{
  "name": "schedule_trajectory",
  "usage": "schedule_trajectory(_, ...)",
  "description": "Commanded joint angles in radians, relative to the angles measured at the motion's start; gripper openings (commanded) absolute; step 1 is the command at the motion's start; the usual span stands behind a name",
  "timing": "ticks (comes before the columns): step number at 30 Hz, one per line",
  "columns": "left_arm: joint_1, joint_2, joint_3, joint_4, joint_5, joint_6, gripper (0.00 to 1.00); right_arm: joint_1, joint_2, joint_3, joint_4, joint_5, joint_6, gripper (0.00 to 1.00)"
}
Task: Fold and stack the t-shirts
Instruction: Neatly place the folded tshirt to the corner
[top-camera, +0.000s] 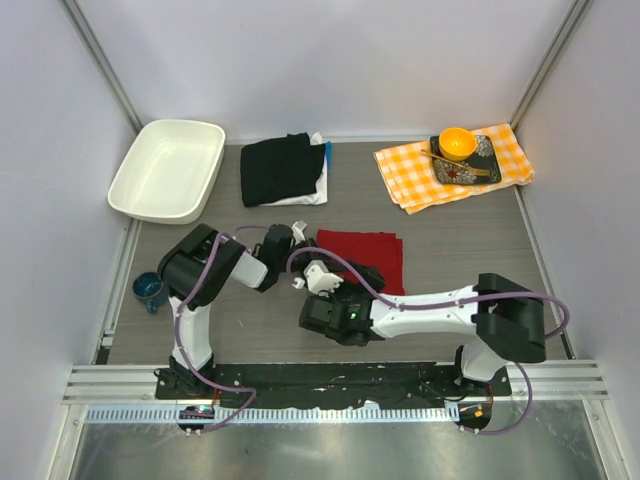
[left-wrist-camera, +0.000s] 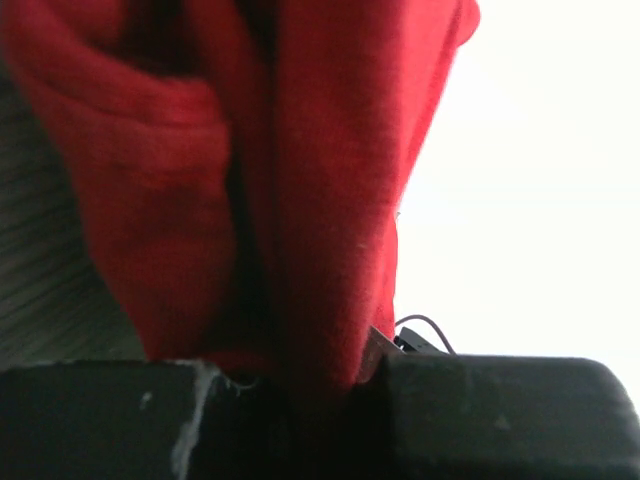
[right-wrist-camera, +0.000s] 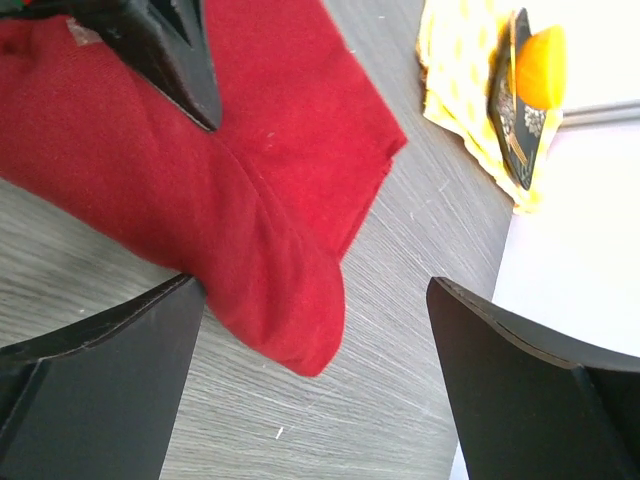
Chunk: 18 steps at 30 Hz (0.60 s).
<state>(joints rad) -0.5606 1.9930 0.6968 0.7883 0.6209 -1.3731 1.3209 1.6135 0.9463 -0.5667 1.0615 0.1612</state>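
Now I see the bright red t-shirt (top-camera: 365, 256) folded at the middle of the grey worktop (top-camera: 455, 250) between white walls (top-camera: 350, 60), its edge pinched by my left end effector (left-wrist-camera: 300, 385), right end effector (right-wrist-camera: 315, 290) spread wide.

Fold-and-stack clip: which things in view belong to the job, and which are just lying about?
Job:
red t-shirt
folded black t-shirt
white t-shirt under the black one

Lying about:
white tub
blue mug
checked cloth
dark plate
orange bowl
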Motion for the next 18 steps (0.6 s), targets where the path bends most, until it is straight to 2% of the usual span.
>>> schedule_trajectory(1,0.01,-0.103,0.111,-0.234,-0.035,0.109,0.0,0.003,-0.142,0.028,-0.009,0.165,0.099,0.98)
schedule_trajectory(10,0.018,-0.063,0.443,-0.596,-0.055,0.356,0.0,-0.038,-0.247,0.072,-0.134,0.229,0.314,0.99)
schedule_trajectory(15,0.037,0.07,0.725,-0.739,-0.024,0.468,0.0,-0.052,-0.265,0.048,-0.153,0.181,0.4,0.99)
schedule_trajectory(18,0.045,0.16,0.901,-0.916,-0.023,0.56,0.0,-0.055,-0.259,0.048,-0.177,0.16,0.46,0.99)
